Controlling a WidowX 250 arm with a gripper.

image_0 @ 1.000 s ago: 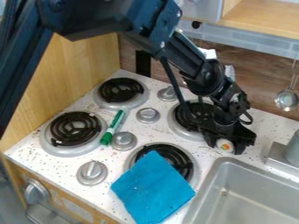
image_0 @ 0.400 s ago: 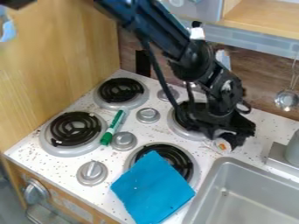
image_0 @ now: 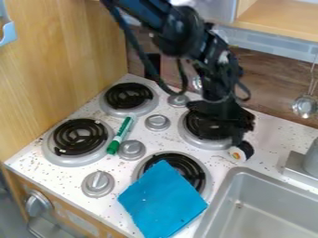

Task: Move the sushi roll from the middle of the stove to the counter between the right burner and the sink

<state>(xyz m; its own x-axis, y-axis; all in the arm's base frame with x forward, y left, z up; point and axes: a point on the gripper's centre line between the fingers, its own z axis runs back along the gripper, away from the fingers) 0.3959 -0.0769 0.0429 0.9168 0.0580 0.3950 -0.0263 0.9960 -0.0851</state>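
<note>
The black gripper [image_0: 231, 130] hangs over the back right burner [image_0: 203, 131], its lower end close above a small sushi-roll-like piece [image_0: 237, 153]. That piece has a white face with an orange centre and a black side, and lies on the white counter between the burner and the sink; whether the gripper touches it is unclear. A blue cloth [image_0: 162, 201] covers part of the front right burner [image_0: 194, 168]. Between the left burners and the knobs lies a green and white marker [image_0: 120, 135].
A metal sink [image_0: 265, 204] occupies the lower right, with the faucet base [image_0: 300, 167] behind it. Stove knobs [image_0: 98, 183] stand up among the burners. A ladle [image_0: 305, 106] hangs at the right, and a wooden panel [image_0: 74, 69] rises at the left.
The gripper has moved up and slightly left, away from the roll piece. That piece stays in nearly the same spot, with more of its black side showing. Cloth and marker are unchanged.
</note>
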